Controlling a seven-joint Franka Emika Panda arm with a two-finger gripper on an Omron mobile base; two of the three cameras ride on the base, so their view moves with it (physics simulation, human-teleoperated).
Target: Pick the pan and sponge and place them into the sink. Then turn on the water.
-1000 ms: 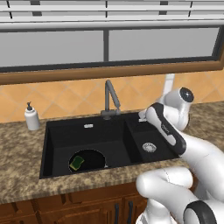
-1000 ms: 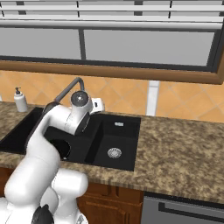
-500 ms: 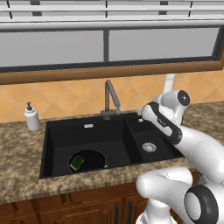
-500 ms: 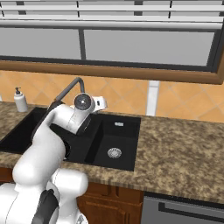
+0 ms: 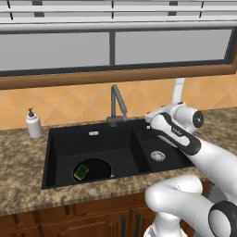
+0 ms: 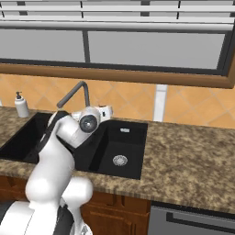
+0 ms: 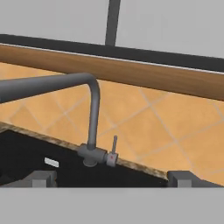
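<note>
The black pan [image 5: 98,165] lies flat in the wider left basin of the black sink [image 5: 69,141], and the green and yellow sponge [image 5: 82,172] rests on its left part. My gripper [image 7: 112,180] is open with nothing between its fingertips [image 7: 43,178]. It hovers over the sink's back right and faces the grey tap [image 7: 92,109] and its small lever [image 7: 114,146]. In the right base view the gripper [image 6: 108,111] sits just right of the tap [image 6: 75,94]. No stream falls from the tap [image 5: 115,102].
A white soap pump bottle [image 5: 32,124] stands on the speckled counter [image 5: 23,157] left of the sink. The narrower right basin holds a steel drain [image 5: 158,156]. An orange tiled wall and a window run behind the tap. Open counter [image 6: 193,151] stretches to the right.
The arm's elbow has swung up and to the right, while the hand stays close to the tap's right side. The jaws have stayed wide open. Pan and sponge have not moved.
</note>
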